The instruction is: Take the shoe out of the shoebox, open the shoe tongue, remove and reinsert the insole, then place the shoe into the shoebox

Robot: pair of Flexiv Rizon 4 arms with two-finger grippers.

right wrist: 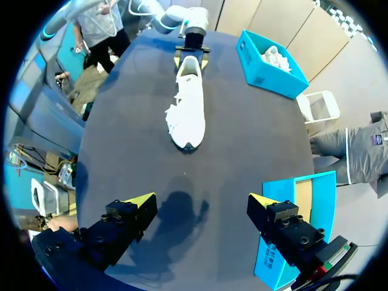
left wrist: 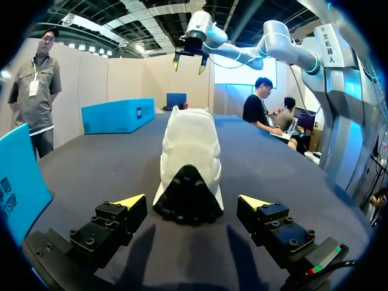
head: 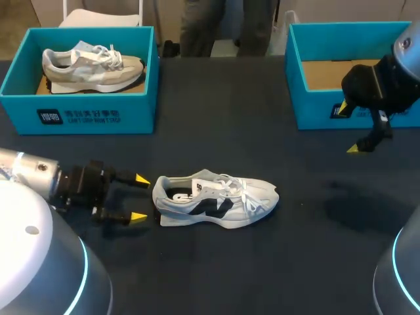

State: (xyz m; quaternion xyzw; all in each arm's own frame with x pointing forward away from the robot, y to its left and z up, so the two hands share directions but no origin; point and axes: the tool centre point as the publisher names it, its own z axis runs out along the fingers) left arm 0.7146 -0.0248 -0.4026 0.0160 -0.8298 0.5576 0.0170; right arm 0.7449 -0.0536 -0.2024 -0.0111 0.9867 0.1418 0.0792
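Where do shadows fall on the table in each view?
Head view: a soft shadow on the table beneath the right gripper. Left wrist view: the left gripper casts dark streaks near the heel of the white shoe. Right wrist view: a dark patch ahead of that gripper.

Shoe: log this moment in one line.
shoe on table | left tool open behind heel | right tool open, raised by shoebox

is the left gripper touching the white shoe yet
Apart. The left wrist view shows the left gripper open around the heel of the white shoe, with dark table visible between each of its fingers and the heel.
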